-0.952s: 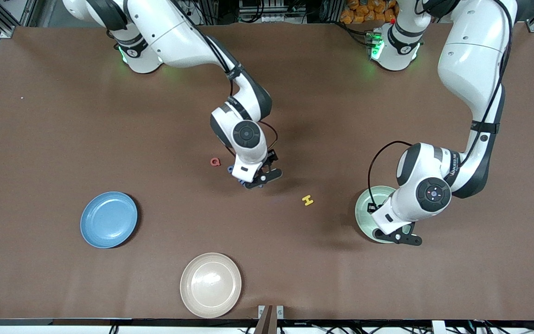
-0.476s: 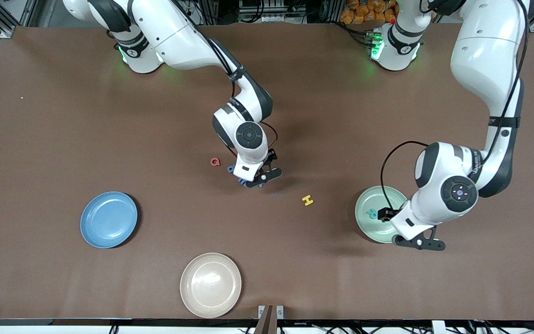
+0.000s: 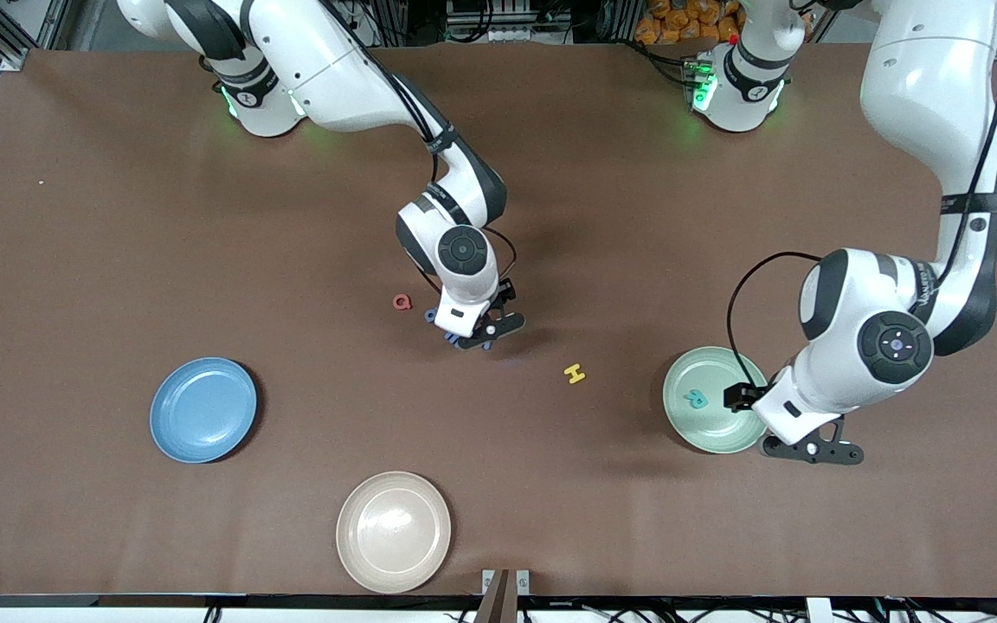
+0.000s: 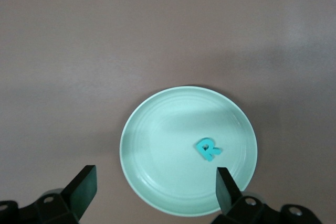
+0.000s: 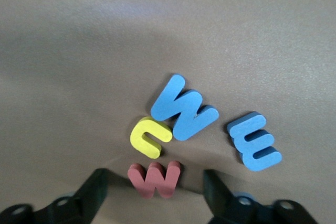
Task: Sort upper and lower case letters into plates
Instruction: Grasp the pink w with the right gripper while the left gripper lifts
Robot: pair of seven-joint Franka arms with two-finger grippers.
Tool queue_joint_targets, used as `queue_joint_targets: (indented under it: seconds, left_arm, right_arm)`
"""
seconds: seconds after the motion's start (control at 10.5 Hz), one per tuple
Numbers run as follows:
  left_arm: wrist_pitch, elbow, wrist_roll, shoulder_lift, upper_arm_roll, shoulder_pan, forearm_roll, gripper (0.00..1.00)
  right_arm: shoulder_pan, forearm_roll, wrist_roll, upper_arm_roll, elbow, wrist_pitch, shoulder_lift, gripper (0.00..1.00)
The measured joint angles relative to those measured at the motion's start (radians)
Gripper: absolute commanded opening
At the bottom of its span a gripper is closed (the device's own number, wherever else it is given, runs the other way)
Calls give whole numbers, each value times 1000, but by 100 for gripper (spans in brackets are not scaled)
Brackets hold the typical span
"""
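My right gripper is low over a cluster of letters mid-table. In the right wrist view it is open, its fingers either side of a red w with small gaps. Beside that lie a yellow u, a blue W and a blue m. A teal R lies in the mint plate. My left gripper hangs open and empty over that plate's rim. The blue plate holds nothing.
A red Q lies beside the cluster toward the right arm's end. A yellow H lies between the cluster and the mint plate. A beige plate sits near the table's front edge.
My left gripper opened, left the teal R in the mint plate and drew back toward the left arm's end. My right gripper's fingers have narrowed around the red w.
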State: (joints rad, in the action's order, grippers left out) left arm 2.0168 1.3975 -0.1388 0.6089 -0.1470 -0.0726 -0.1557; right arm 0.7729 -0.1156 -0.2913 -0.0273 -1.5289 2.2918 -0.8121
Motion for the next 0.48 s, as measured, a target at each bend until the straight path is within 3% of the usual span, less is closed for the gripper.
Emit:
queue_joint_targets:
  seconds: [0.48]
  left_arm:
    - [-124,-1,2,-144,-9,-6,0,100]
  right_arm:
    - [-2,-1,-4,-3,1,-2,16,0]
